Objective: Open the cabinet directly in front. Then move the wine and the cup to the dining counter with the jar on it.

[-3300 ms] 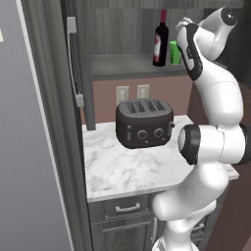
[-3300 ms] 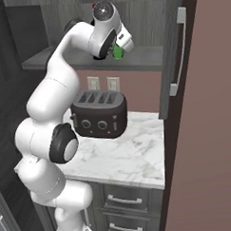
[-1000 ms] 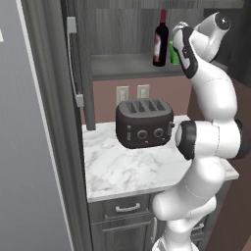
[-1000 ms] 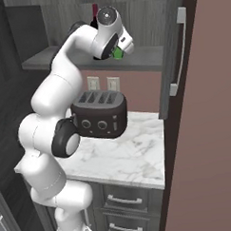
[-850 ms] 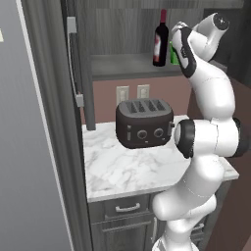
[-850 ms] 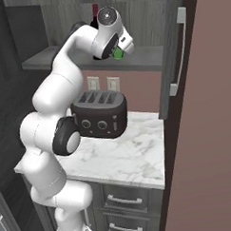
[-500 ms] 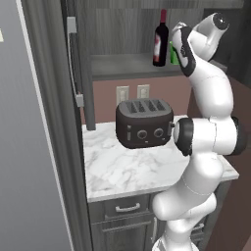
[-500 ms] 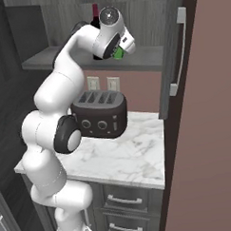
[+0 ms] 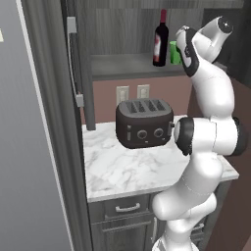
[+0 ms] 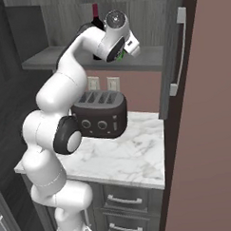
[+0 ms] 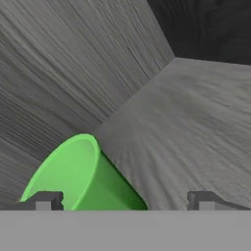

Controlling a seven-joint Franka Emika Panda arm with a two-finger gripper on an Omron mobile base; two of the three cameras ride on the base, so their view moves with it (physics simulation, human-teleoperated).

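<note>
From the left base view the cabinet (image 9: 127, 66) stands open, its door (image 9: 73, 63) swung out at the left with the silver handle edge-on. The wine (image 9: 160, 39) stands upright on the shelf, and the cup (image 9: 173, 52) sits just beside it on the right, half hidden by the arm's wrist. The hand reaches in at the cup, but the fingertips are hidden behind the wrist here. Below, a black toaster (image 9: 144, 123) sits on the marble counter (image 9: 127, 171), well back from its front edge, with bare marble in front.

From the right base view the arm's elbow and wrist cover most of the bottle; just the red neck of the wine (image 10: 95, 11) rises above them. A sliver of the cup (image 10: 120, 54) peeks out under the wrist. This side shows the other open door (image 10: 174, 53) with its long handle (image 10: 179, 50), and free shelf to the right of the hand. The toaster (image 10: 99, 114) sits at the left of the counter (image 10: 133, 159), with open marble to its right.

In the hand view the cup (image 11: 83, 179) lies tilted across the frame, mouth toward upper left, between the gripper (image 11: 122, 201) tips but nearer the left fingertip (image 11: 43, 200). The fingers are spread wide, with a gap between the cup and the right tip. Bare shelf runs ahead to the dark corner.
</note>
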